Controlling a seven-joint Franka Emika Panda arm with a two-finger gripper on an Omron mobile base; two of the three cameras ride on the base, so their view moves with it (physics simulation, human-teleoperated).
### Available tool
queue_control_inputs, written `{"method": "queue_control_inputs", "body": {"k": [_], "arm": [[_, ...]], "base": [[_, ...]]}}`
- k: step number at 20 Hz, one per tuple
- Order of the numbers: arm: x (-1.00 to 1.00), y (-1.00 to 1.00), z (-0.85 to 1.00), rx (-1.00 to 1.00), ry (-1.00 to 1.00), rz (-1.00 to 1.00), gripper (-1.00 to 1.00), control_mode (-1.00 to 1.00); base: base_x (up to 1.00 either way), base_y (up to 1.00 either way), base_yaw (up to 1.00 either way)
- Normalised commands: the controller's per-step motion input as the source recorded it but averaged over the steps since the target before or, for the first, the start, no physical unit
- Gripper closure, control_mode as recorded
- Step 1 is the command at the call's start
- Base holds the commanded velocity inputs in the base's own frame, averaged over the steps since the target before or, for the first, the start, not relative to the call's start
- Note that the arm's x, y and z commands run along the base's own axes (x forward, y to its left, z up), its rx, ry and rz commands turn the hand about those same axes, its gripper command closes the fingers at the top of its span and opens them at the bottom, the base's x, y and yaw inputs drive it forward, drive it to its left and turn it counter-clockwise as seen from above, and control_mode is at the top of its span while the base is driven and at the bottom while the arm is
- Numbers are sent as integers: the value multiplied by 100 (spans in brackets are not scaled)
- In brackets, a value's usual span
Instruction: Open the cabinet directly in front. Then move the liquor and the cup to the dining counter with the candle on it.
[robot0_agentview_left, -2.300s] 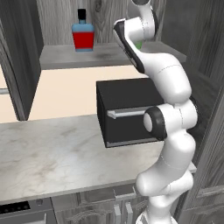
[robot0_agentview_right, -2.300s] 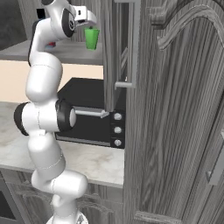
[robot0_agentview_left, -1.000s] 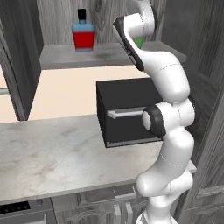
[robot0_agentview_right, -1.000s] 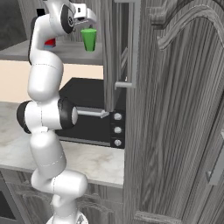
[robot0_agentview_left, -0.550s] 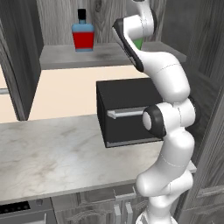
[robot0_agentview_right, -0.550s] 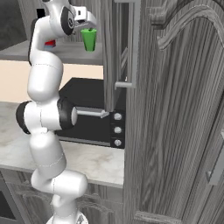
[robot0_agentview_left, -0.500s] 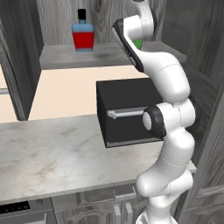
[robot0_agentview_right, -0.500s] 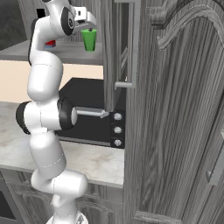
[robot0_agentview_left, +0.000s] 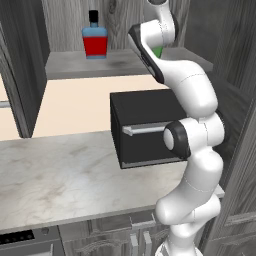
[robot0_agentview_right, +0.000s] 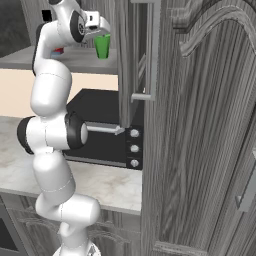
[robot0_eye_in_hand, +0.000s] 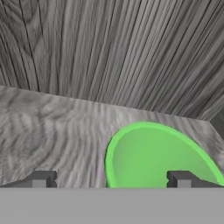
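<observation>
The cabinet stands open, its right door (robot0_agentview_right: 131, 60) swung out with a long silver handle (robot0_agentview_right: 153, 50). On its shelf (robot0_agentview_left: 65, 64) the liquor (robot0_agentview_left: 94, 38) stands at the left, upright. The green cup (robot0_agentview_right: 103, 46) stands to the right on the same shelf, and a sliver of the cup (robot0_agentview_left: 157, 51) shows behind my arm. In the hand view the cup (robot0_eye_in_hand: 157, 159) sits low and right of centre, its mouth facing me. My gripper (robot0_eye_in_hand: 111, 179) is open just above the cup: the left fingertip is outside the rim, the right one over the mouth. Nothing is held.
A black microwave (robot0_agentview_left: 145, 117) sits on the marble counter (robot0_agentview_left: 60, 175) below the shelf, right under my arm. The left cabinet door (robot0_agentview_left: 22, 65) stands open beside the shelf. A tall wood-grain cabinet (robot0_agentview_right: 200, 150) rises close on the right.
My hand has come down a little closer to the cup. The liquor has stayed where it was, but the cup has shifted a little.
</observation>
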Motion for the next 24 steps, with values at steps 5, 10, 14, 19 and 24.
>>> {"method": "queue_control_inputs", "body": {"k": [5,10,14,19,24], "arm": [[0,0,-6,0,3,0,-100,-100],[-1,0,-10,0,8,0,100,-100],[-2,0,-9,0,10,0,100,-100],[-1,0,0,0,0,0,100,-100],[-39,10,-10,0,-8,4,100,-100]], "base": [[0,0,0],[0,0,0],[0,0,0],[0,0,0],[0,0,0]]}}
